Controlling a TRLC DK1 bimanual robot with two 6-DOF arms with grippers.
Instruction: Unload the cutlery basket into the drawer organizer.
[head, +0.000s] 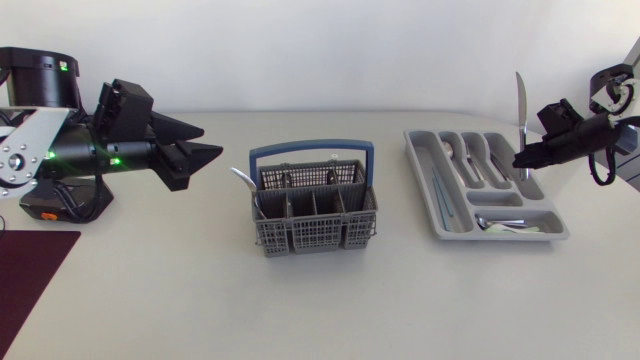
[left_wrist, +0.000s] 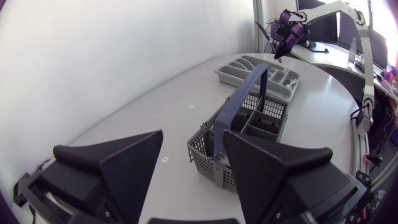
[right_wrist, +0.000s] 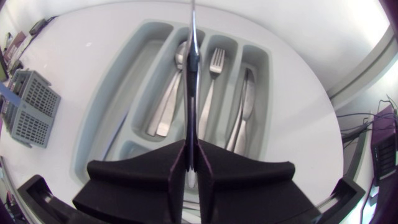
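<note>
The grey cutlery basket (head: 315, 232) with a blue handle stands mid-table, and a spoon (head: 243, 180) leans out of its left side. To its right lies the grey drawer organizer (head: 424, 180), which holds spoons, a fork and knives. My right gripper (head: 522, 158) hovers over the organizer's right part, shut on a table knife (head: 519, 105) held upright. In the right wrist view the knife (right_wrist: 193, 74) runs straight out from between the fingers of the gripper (right_wrist: 193, 144), above the organizer (right_wrist: 134, 87). My left gripper (head: 212, 141) is open and empty, left of the basket (left_wrist: 208, 152) and pointing at it.
A dark red mat (head: 30, 270) lies at the table's front left corner. In the organizer, spoons (right_wrist: 168, 106), a fork (right_wrist: 211, 81) and knives (right_wrist: 242, 118) fill the middle slots. The basket (right_wrist: 31, 109) sits well off to the side of my right gripper.
</note>
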